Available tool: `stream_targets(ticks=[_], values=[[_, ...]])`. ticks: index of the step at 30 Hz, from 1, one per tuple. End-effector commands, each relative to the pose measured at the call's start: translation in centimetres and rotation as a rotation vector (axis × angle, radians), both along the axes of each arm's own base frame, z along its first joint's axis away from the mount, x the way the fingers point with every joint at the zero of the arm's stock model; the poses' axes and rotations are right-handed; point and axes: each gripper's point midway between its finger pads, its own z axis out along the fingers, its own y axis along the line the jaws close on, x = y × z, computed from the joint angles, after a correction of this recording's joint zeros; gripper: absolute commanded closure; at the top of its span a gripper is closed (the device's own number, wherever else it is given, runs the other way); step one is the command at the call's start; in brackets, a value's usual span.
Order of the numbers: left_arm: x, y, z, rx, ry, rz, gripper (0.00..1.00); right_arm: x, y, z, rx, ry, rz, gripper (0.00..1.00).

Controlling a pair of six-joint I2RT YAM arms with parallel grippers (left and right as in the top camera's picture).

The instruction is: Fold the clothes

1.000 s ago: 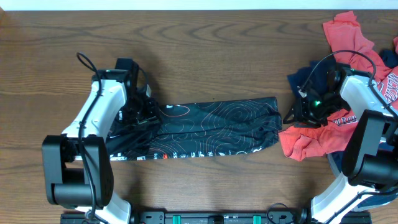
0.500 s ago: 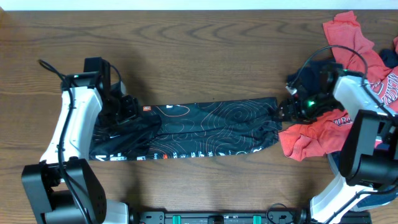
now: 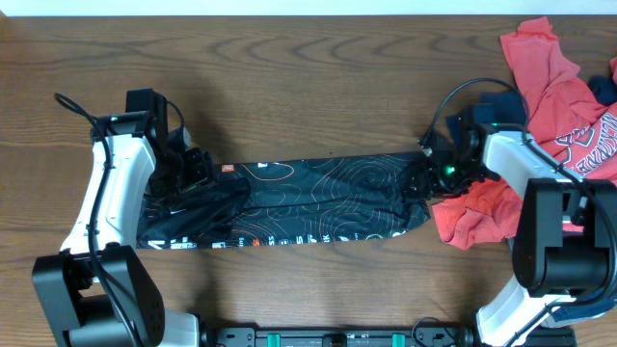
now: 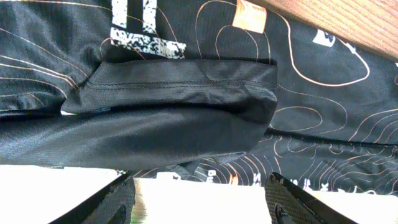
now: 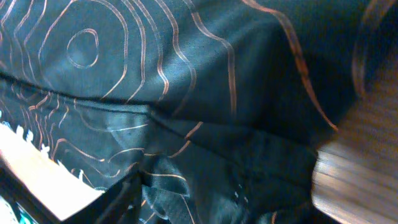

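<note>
The black jersey [image 3: 318,198] with thin wavy lines lies as a long folded strip across the table's middle. My left gripper [image 3: 196,166] is at the jersey's upper left end. In the left wrist view its fingers [image 4: 202,200] stand wide apart, with the jersey's folded hem [image 4: 186,81] just beyond them. My right gripper [image 3: 424,179] is over the jersey's right end. In the right wrist view its fingers [image 5: 211,199] are spread, with bunched jersey cloth [image 5: 168,93] between them; only the left finger shows clearly. A red tee [image 3: 554,106] lies at the right.
The red tee spreads from the back right corner down to a crumpled part [image 3: 472,214] touching the jersey's right end. A navy garment [image 3: 489,104] lies under it by my right arm. The table is brown wood [image 3: 318,77].
My left gripper moved left, uncovering the jersey's left end, then held still. My right gripper moved left from the red tee onto the jersey's right end.
</note>
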Motion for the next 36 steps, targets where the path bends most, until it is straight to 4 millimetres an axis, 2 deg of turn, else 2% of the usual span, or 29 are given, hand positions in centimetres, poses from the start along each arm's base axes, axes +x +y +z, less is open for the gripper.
stream_targets(ticks=[1, 5, 8, 12, 16, 19, 21, 23, 29, 31, 36], values=[[0.4, 0.4, 0.6, 0.016, -0.021, -0.012, 0.31, -2.1, 0.3, -1.5, -0.059, 0.078, 0.019, 0.55], [0.3, 0.4, 0.6, 0.016, -0.02, -0.012, 0.31, -2.2, -0.1, -1.8, -0.109, 0.094, -0.004, 0.97], [0.2, 0.4, 0.5, 0.015, -0.015, -0.012, 0.31, -1.8, -2.0, -2.4, -0.217, 0.118, -0.107, 0.99], [-0.2, 0.3, 0.6, 0.014, -0.001, -0.027, 0.31, -0.4, -5.8, -2.1, -0.367, 0.115, -0.25, 0.99], [-0.8, 0.8, 0.6, 0.011, 0.02, -0.019, 0.31, 2.1, -7.9, 0.4, -0.387, 0.058, -0.319, 0.99], [-1.2, 1.5, 0.7, 0.008, 0.036, 0.01, 0.31, 3.5, -8.0, 2.8, -0.383, 0.016, -0.318, 0.99], [-1.4, 2.0, 0.7, 0.006, 0.042, 0.029, 0.31, 3.7, -7.0, 4.1, -0.374, -0.001, -0.265, 0.99], [-1.4, 2.2, 0.7, 0.006, 0.041, 0.036, 0.31, 3.5, -5.7, 4.6, -0.373, -0.006, -0.209, 0.99], [-1.4, 2.2, 0.7, 0.006, 0.041, 0.035, 0.31, 2.4, 0.7, 4.7, -0.367, -0.044, -0.023, 0.99], [-1.4, 2.2, 0.6, 0.006, 0.042, 0.035, 0.31, 2.2, 3.3, 4.7, -0.361, -0.07, 0.021, 0.99], [-1.4, 2.2, 0.7, 0.005, 0.042, 0.035, 0.31, 1.2, 8.2, 4.1, -0.347, -0.098, 0.079, 0.99]])
